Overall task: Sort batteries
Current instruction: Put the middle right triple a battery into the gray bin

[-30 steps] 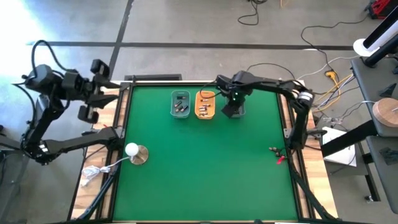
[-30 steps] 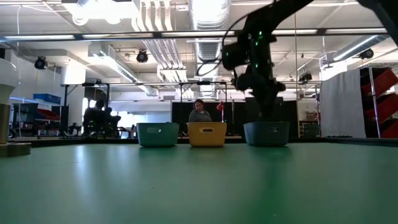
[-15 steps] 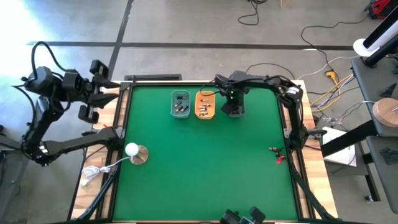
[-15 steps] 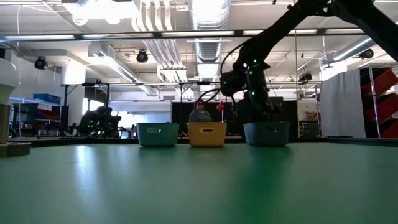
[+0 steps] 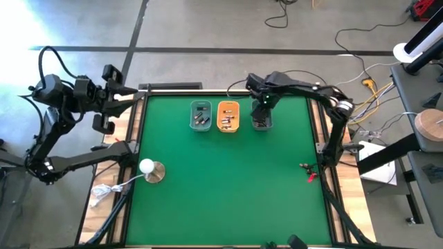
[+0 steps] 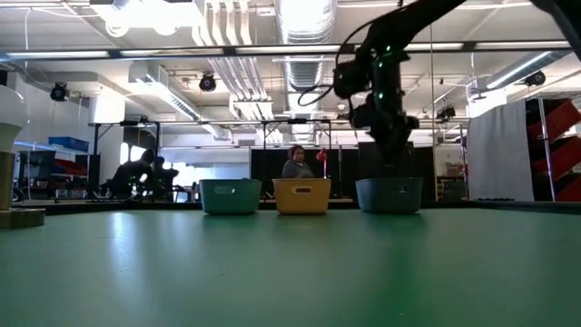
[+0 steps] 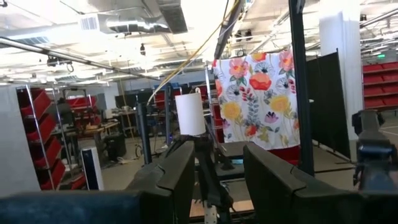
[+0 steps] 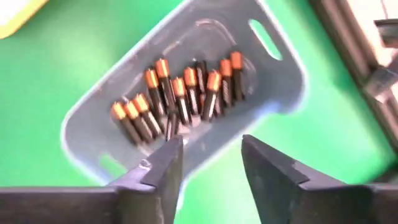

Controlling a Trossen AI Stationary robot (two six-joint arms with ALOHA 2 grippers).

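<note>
Three small trays stand in a row at the table's far side: a teal tray (image 5: pixel 201 115), an orange tray (image 5: pixel 228 116) and a grey-blue tray (image 8: pixel 273 68). Each holds batteries. Those in the grey-blue tray (image 8: pixel 177 99) are dark with orange ends and lie side by side on its floor. My right gripper (image 8: pixel 211 155) hangs open above this tray, pointing down, with nothing between its fingers. In the low view my right gripper (image 6: pixel 392 162) stands just above the tray's rim (image 6: pixel 388 182). My left gripper (image 7: pixel 217 168) is open, raised beyond the table's far left corner, and empty.
A white ball on a round base (image 5: pixel 149 168) stands near the left edge. Red and black clips (image 5: pixel 308 173) lie near the right edge. Bare green mat (image 5: pixel 228 187) stretches across the middle and near side. A person (image 6: pixel 295 163) sits in the room beyond.
My right gripper has opened over the grey-blue tray. The trays have stayed in place.
</note>
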